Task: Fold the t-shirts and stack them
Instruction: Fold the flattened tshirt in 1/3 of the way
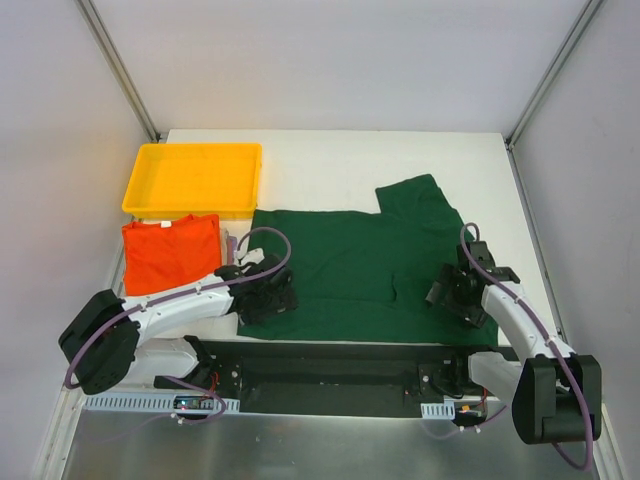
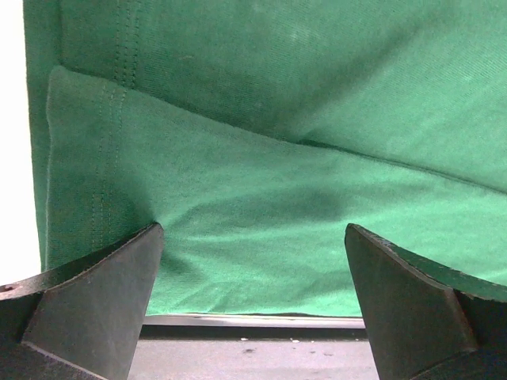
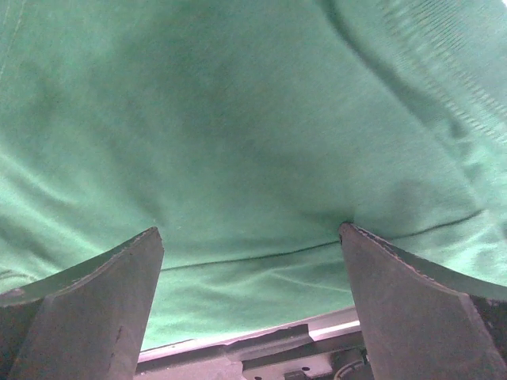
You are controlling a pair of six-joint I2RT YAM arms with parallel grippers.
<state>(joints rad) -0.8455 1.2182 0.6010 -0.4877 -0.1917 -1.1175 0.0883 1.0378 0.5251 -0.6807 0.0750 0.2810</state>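
Observation:
A large dark green t-shirt [image 1: 365,270] lies spread on the white table, partly folded, one sleeve pointing to the far side. An orange t-shirt [image 1: 170,252] lies folded at the left, with a strip of pale cloth [image 1: 229,243] at its right edge. My left gripper [image 1: 268,297] is open, its tips pressed down on the green shirt's near left corner [image 2: 238,237]. My right gripper [image 1: 458,292] is open, its tips pressed on the green shirt's near right part [image 3: 245,198]. Neither holds cloth.
A yellow plastic tray [image 1: 195,178] stands at the far left behind the orange shirt. The table's near edge and the arms' black base rail [image 1: 330,375] lie just below the green shirt. Grey walls close in both sides.

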